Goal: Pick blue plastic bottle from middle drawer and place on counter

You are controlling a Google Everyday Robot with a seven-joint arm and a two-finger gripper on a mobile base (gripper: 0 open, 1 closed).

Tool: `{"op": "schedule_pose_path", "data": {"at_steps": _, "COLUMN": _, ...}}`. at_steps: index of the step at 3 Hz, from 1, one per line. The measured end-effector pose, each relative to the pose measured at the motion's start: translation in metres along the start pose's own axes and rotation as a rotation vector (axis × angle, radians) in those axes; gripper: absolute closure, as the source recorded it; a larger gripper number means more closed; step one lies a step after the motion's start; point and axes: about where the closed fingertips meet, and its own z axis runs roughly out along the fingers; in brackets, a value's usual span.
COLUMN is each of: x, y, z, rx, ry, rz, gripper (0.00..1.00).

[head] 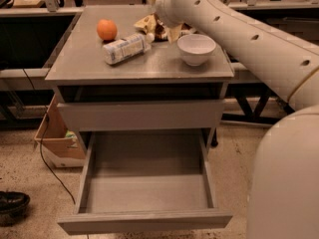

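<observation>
You had the blue plastic bottle lying on its side on the desk, left of the middle. Its long axis ran from 8 o'clock to 2 o'clock, with the white cap at the 2 o'clock end. The cap touched or nearly touched the crinkly snack bag at the back of the desk. An orange sat near the bottle at its 11 o'clock, apart from it. A white bowl stood upright at its 3 o'clock, with a gap of bare desk between them. Bare surface also ran from the bottle toward the front edge at 6 o'clock and the left edge at 9 o'clock. Your gripper hung over the back of the desk just beyond the snack bag, between the cap and the bowl. It was released. The arm crossed above the bowl from 3 o'clock. Below, the middle drawer stood pulled out with its floor in view, under a closed upper drawer. A cardboard box sat on the floor to its left.
</observation>
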Motion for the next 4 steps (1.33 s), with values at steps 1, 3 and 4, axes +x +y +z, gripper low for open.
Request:
{"op": "schedule_pose_path", "data": {"at_steps": 1, "x": 0.024, "y": -0.015, "z": -0.036, "rx": 0.054, "ry": 0.047, "rz": 0.037, "gripper": 0.0}}
{"op": "schedule_pose_path", "data": {"at_steps": 3, "x": 0.065, "y": -0.035, "z": -0.084, "rx": 0.186, "ry": 0.133, "rz": 0.139, "gripper": 0.0}}
{"op": "schedule_pose_path", "data": {"at_steps": 4, "x": 0.065, "y": -0.035, "z": -0.084, "rx": 0.186, "ry": 0.133, "rz": 0.139, "gripper": 0.0}}
